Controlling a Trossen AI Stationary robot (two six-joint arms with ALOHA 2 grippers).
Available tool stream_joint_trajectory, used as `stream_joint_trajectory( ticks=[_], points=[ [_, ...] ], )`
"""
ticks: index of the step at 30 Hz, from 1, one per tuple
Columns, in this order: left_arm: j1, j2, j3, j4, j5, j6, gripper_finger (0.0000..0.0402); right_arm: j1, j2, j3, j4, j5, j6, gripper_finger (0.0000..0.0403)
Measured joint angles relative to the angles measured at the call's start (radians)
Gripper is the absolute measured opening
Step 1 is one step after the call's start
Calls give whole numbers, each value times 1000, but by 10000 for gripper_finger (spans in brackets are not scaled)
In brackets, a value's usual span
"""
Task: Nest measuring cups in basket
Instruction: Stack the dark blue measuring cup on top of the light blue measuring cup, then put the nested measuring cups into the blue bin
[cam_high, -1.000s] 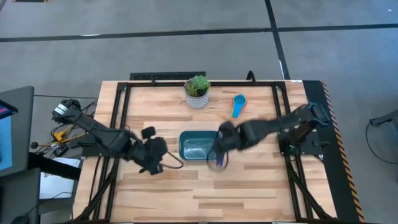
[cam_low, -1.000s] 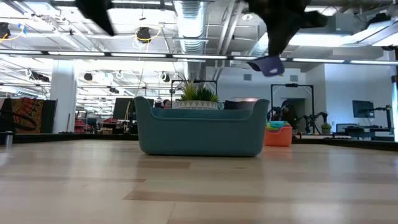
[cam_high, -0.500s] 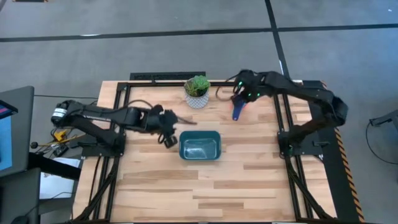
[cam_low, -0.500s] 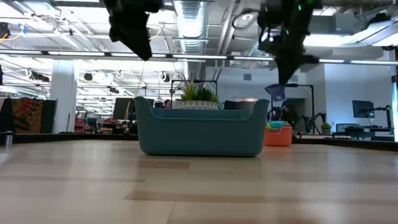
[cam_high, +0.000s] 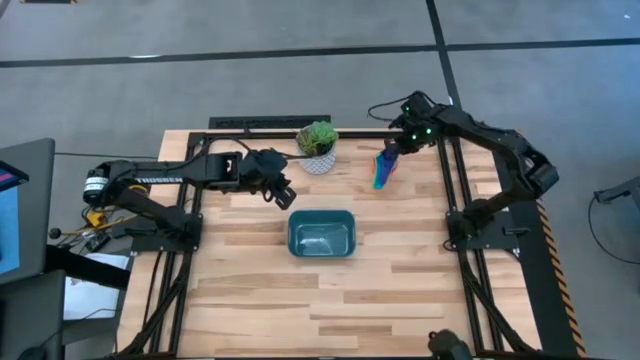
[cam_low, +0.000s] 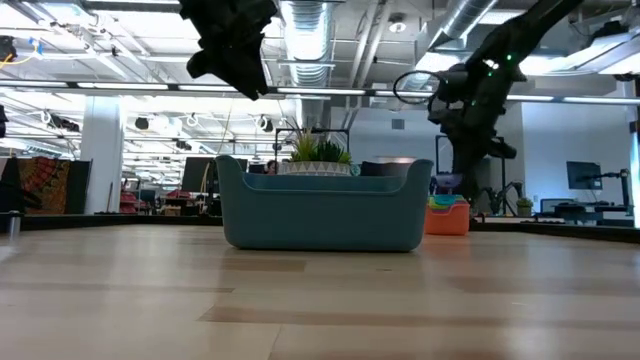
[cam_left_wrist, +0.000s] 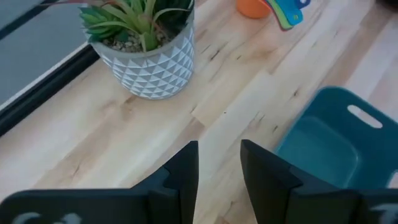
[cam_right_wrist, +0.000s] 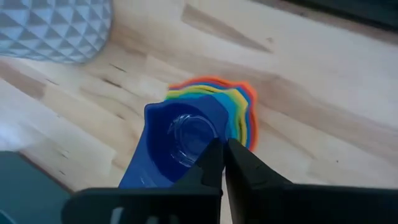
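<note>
where right gripper (cam_right_wrist: 221, 163) pinches: dark blue cup (cam_right_wrist: 177, 146) (atop stack)

A white pot (cam_high: 317, 160) with a green plant (cam_left_wrist: 134, 15) stands on the wooden table (cam_high: 400, 290).

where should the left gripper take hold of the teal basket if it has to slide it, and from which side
Take the basket by one short end wall, coming straight down from above. It stands upright and open-topped, with a slot handle in the end wall, so one finger can go inside and one outside. The left gripper, empty above the table beside the plant pot, is nearest the left end.
</note>
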Motion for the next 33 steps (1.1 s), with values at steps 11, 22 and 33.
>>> stream_joint_trajectory(
  ticks=[11,22,33],
  points=[
    [27,0,0,-1,-4,50,107,9,78,0,5,-27,33,37],
    [161,0,0,81,115,210,107,11,36,0,7,40,137,145],
    [272,0,0,241,289,298,107,62,-6,0,43,195,143,232]
  ],
)
